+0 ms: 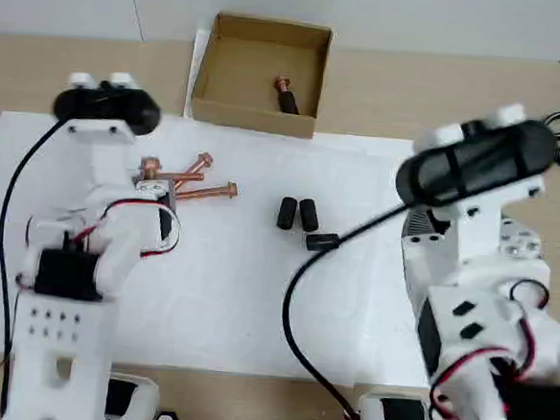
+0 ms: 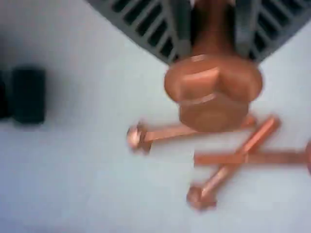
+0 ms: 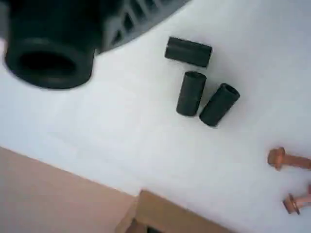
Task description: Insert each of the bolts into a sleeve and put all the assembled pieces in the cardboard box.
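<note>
One assembled piece [image 1: 285, 93] sits in the cardboard box [image 1: 253, 120], left gripper [image 2: 212, 24] clamping a bolt [image 2: 214, 92], right gripper [image 3: 68, 19] gripping a sleeve [image 3: 48, 60], three bolts [image 1: 207, 191] and three sleeves [image 3: 190, 92] lying loose, so most of the job's ahead.

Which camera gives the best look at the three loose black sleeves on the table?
The right wrist view: all three sleeves lie whole and close up. The high view shows them small, mid-table; the left wrist view catches one, plus part of another.
</note>
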Tool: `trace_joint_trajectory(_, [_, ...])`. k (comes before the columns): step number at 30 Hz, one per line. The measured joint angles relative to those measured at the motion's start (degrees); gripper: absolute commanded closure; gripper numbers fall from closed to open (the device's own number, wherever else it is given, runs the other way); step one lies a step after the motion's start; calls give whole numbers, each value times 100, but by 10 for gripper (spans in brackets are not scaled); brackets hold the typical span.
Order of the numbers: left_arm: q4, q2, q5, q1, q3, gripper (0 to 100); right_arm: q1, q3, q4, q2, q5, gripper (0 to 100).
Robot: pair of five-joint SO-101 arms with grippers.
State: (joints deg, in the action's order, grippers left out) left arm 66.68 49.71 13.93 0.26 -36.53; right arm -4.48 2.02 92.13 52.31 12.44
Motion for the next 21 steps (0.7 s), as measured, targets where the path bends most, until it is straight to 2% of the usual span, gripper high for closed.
trace_joint_trajectory(8, [-1345,1081,703,0,-1081,994,9,-2769,-1925,1011,-1732,995])
trace_joint_trajectory(11, [-1653,1301,809,176,-1134,994,-211,-4026,-3015,1582,-1829,995])
trace_joint_trajectory(16, [-1767,1407,818,765,-1134,994,-1011,-5820,-4571,2708,-1749,995])
trace_joint_trajectory(21, [-1767,1407,835,1090,-1073,994,-1275,-7270,-5574,3895,-1679,994])
